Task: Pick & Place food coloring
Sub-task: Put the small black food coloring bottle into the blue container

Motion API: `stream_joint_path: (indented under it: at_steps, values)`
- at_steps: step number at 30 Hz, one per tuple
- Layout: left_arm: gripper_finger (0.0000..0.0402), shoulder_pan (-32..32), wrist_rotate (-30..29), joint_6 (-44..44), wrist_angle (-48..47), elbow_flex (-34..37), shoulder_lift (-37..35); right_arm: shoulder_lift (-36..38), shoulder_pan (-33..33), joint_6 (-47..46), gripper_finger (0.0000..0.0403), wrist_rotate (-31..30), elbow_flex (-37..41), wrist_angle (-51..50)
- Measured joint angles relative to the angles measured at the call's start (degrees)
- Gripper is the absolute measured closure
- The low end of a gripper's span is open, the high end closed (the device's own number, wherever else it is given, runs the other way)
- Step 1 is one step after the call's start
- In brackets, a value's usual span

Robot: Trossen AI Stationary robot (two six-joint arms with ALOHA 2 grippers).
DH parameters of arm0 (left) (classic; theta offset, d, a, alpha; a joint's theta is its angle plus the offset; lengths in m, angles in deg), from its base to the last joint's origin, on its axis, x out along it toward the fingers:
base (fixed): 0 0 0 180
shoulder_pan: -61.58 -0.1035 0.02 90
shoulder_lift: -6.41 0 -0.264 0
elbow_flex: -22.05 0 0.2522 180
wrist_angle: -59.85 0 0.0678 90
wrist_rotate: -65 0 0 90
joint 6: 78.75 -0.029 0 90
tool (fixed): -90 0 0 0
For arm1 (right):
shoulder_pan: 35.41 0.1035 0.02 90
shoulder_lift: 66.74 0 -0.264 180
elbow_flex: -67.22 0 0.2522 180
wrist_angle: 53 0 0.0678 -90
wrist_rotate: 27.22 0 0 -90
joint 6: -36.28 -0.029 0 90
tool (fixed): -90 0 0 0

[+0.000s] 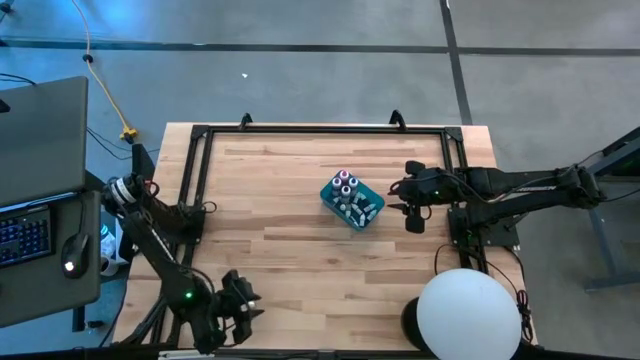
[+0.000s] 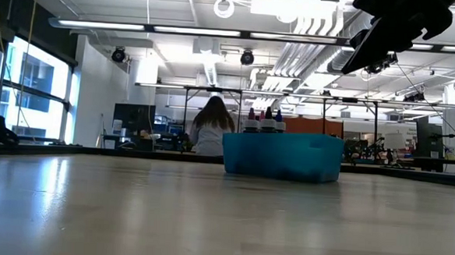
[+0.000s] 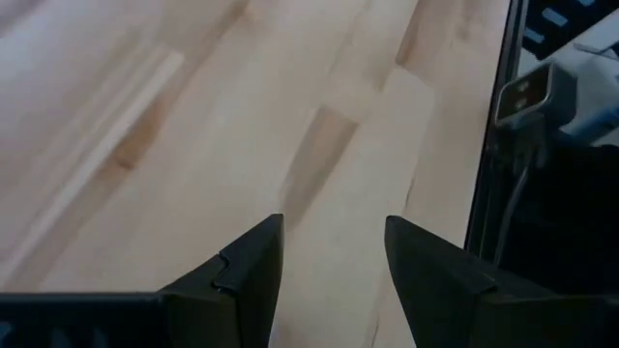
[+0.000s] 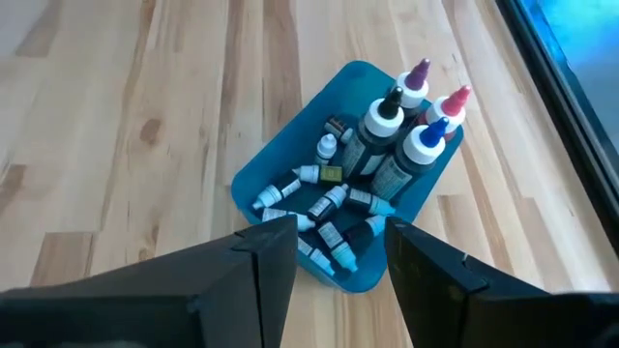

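The food coloring bottles [image 4: 372, 164] sit in a teal rectangular box [image 1: 352, 200] at the table's middle: a few taller ones with pink, blue and dark tops stand upright [image 2: 263, 118], and several small whitish ones [image 4: 309, 208] lie loose on the box's floor. My right gripper [image 1: 412, 205] hovers part open above the table just right of the box, and its fingers [image 4: 338, 266] frame the box's near end from above. My left gripper [image 1: 240, 300] moves part open low at the table's near left, over bare wood [image 3: 329, 261].
A black metal frame [image 1: 320, 128] borders the tabletop. A white round lamp or dome [image 1: 468, 312] sits at the near right corner. A desk with a keyboard and mouse [image 1: 40, 240] stands left of the table. A person sits far behind the table in the room [image 2: 210, 127].
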Motion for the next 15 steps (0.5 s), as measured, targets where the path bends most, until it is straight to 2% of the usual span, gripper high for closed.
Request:
stream_joint_path:
  at_steps: [3,7,12,15]
  values:
    - [0.0223,-0.01,1.54,0.46,3.00,2.30,0.00,0.00,0.02,0.00,0.0254,1.39,0.00,-0.02]
    - [0.0223,-0.04,2.00,2.27,0.52,2.81,0.00,0.00,0.02,0.00,0.0254,1.43,0.00,-0.02]
    - [0.0223,-1.59,9.21,-0.18,-3.15,2.81,0.00,0.00,0.02,0.29,0.0254,1.39,0.00,0.00]
    - [0.0223,-2.07,10.52,0.53,-5.59,2.82,0.11,0.00,0.00,0.40,0.0254,1.34,0.00,-0.01]
